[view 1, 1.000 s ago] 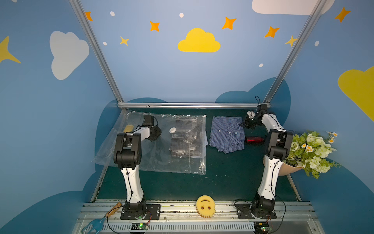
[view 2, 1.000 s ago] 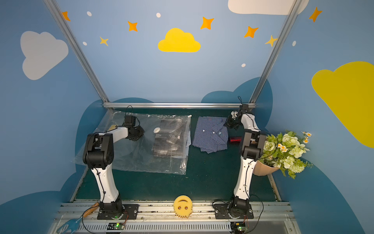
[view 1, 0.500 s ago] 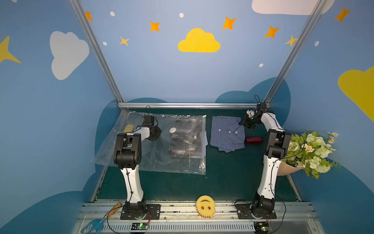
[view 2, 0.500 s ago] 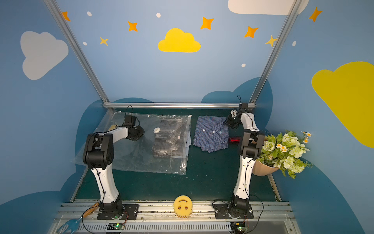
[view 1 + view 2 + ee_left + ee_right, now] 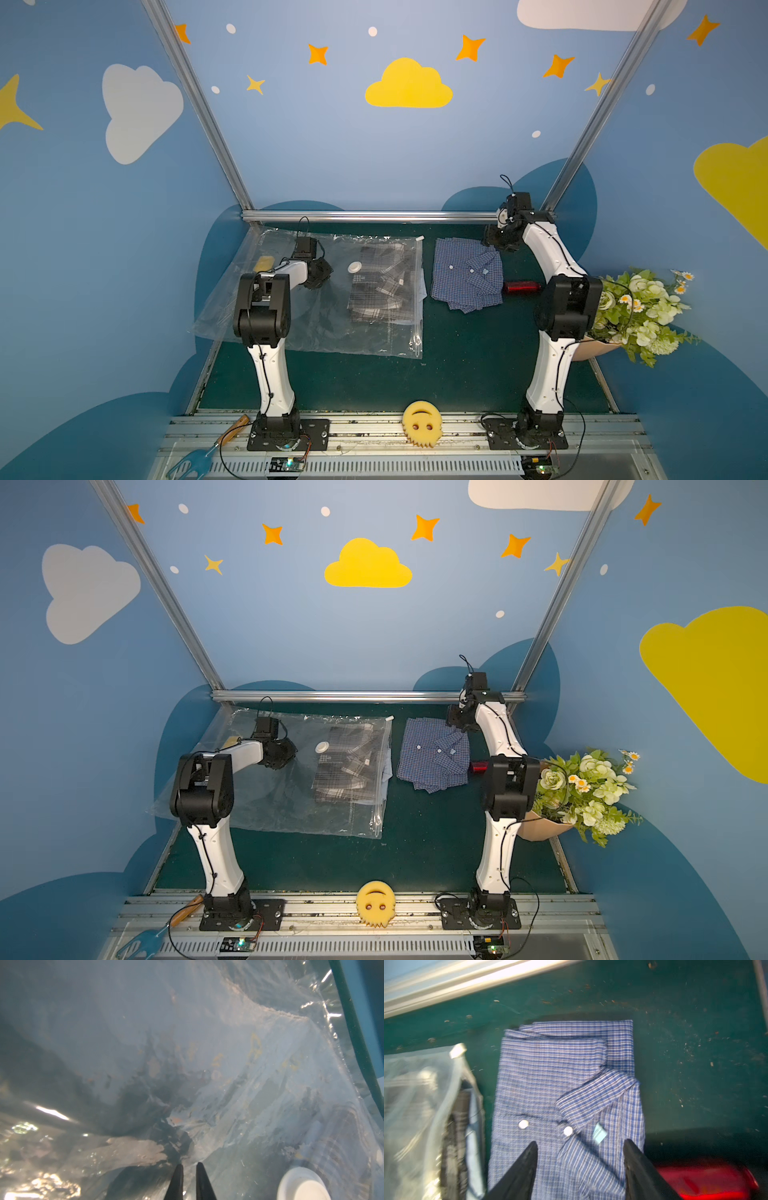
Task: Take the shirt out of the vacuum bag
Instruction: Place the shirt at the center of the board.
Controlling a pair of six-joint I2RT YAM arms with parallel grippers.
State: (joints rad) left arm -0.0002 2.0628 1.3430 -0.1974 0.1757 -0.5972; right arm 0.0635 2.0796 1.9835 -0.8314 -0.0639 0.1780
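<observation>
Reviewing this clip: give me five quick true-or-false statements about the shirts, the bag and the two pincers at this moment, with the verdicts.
1. The blue checked shirt lies on the mat, outside the vacuum bag. True.
2. The right pincer is clamped on the blue checked shirt. False: its jaws stand open above the shirt and grip nothing.
3. The vacuum bag is empty. False: a grey plaid shirt lies inside it.
4. The left pincer has its jaws nearly together at the bag's clear film. True; it appears to pinch the film.
5. The red object lies inside the bag. False: it is on the mat beside the blue checked shirt.
</observation>
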